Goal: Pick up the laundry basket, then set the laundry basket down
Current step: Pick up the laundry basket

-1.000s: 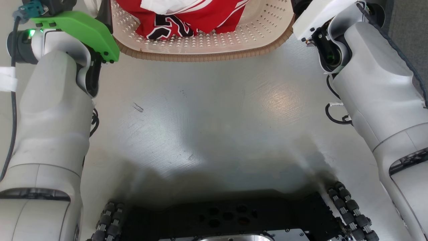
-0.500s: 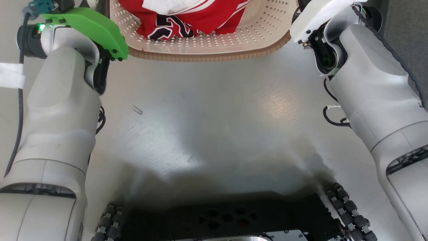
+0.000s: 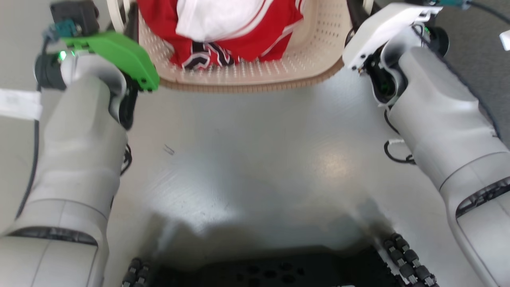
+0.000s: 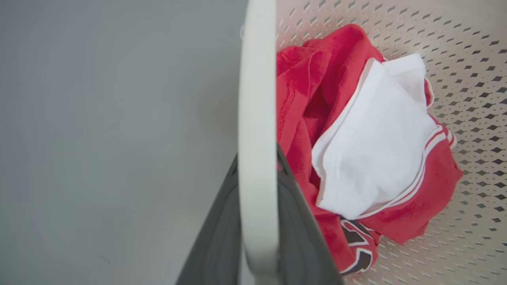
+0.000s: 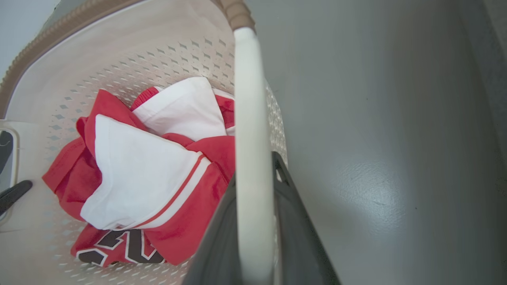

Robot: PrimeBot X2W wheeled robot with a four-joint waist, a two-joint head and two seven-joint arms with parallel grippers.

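- Head view: the robot's dark wheeled base [image 3: 271, 271] is nearest, then the bare grey floor [image 3: 255, 159]
- The left forearm [image 3: 79, 159] and right forearm [image 3: 442, 131] reach forward on either side of the laundry basket [image 3: 247, 85], which holds red-and-white clothing [image 3: 223, 28]
- Left wrist view: the left gripper [image 4: 257, 154] is clamped on a white loop handle [image 4: 257, 79]
- Right wrist view: the right gripper [image 5: 254, 166] pinches the opposite handle [image 5: 247, 99], and the brown rim [image 5: 23, 55] curves beyond it

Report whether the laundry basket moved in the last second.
Yes. Against the floor scratch, the laundry basket has risen toward the camera, lifted by both grippers; the picture's downward shift is camera motion.
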